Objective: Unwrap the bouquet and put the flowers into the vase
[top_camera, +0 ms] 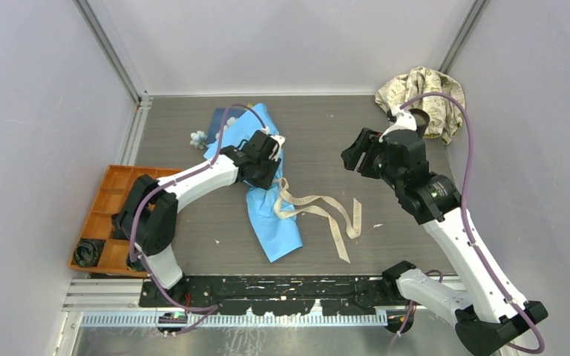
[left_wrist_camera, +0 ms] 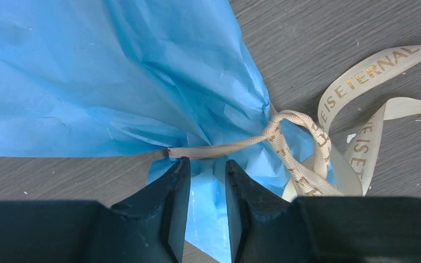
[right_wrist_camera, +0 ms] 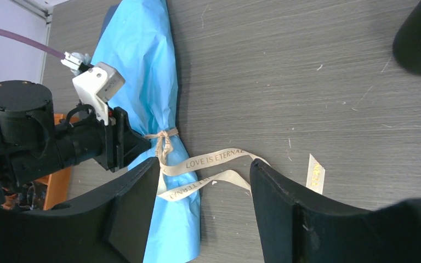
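The bouquet [top_camera: 271, 215] is wrapped in bright blue paper and tied with a cream ribbon [left_wrist_camera: 356, 93] lettered in gold, and pale blue flowers [top_camera: 197, 137] are seen at its far end. The table [top_camera: 326, 126] is finished in grey with a fine streaked grain, the tray [top_camera: 107, 200] is coloured orange, the cloth [top_camera: 427, 89] is printed beige with a dark pattern, and the vase [top_camera: 420, 119] is seen as dark. The left gripper [left_wrist_camera: 207, 167] and right gripper [right_wrist_camera: 204, 167] are coloured black, the arms [top_camera: 200, 174] white and black, the cables [right_wrist_camera: 16, 39] purple.

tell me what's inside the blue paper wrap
Pale blue blooms poke out of the blue paper at its far end. Stems and other flowers are covered; the cream ribbon is knotted around it.
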Available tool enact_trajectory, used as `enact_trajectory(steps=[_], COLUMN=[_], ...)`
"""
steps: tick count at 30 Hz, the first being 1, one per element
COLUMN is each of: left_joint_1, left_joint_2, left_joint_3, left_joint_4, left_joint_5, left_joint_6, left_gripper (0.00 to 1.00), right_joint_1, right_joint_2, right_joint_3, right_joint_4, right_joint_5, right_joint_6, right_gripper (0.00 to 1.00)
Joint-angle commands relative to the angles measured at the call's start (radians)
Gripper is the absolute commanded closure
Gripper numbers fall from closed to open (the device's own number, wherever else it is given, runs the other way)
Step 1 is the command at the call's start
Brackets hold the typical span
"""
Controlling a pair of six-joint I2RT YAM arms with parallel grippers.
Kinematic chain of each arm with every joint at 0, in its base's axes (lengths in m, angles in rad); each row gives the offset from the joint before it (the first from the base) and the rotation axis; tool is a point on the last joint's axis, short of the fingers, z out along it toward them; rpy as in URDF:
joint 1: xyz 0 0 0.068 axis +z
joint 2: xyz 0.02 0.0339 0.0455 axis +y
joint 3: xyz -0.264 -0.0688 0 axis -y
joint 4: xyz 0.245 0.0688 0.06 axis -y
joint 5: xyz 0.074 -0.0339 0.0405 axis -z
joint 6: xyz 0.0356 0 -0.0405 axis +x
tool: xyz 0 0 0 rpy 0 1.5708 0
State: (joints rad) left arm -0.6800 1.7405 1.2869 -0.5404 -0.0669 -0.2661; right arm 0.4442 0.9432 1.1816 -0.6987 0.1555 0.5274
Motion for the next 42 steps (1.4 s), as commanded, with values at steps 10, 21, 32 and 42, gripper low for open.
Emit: enact_trajectory(steps=[10,21,32,42], left_joint_1=[-0.003,-0.004,-0.003,-0.003], left_joint_2=[-0.007,0.021,-0.279,-0.323], left_joint_3=[0.003,-0.067,-0.023,-0.077], left_joint_4=[0.157,0.247,0.149,0.151], left_joint_5=[0.090,0.118,-0.068,-0.072], left_joint_6=[0.182,0.089,0.027,-0.004], left_gripper=[0.65,0.96,1.00,1.00], right_joint_1=[0.003,0.004,0.014,0.030], right_joint_2=[-0.025,0.056,0.285,0.441], right_joint_3=[-0.051,-0.129,-0.207,-0.111], right_joint_4=[0.111,0.204,0.424,0.498], right_joint_5=[-0.074,-0.207,-0.350,-0.392], right_joint_6=[0.030,0.088,0.157,0.170], right_gripper=[0.35,0.39,0.42,0.42])
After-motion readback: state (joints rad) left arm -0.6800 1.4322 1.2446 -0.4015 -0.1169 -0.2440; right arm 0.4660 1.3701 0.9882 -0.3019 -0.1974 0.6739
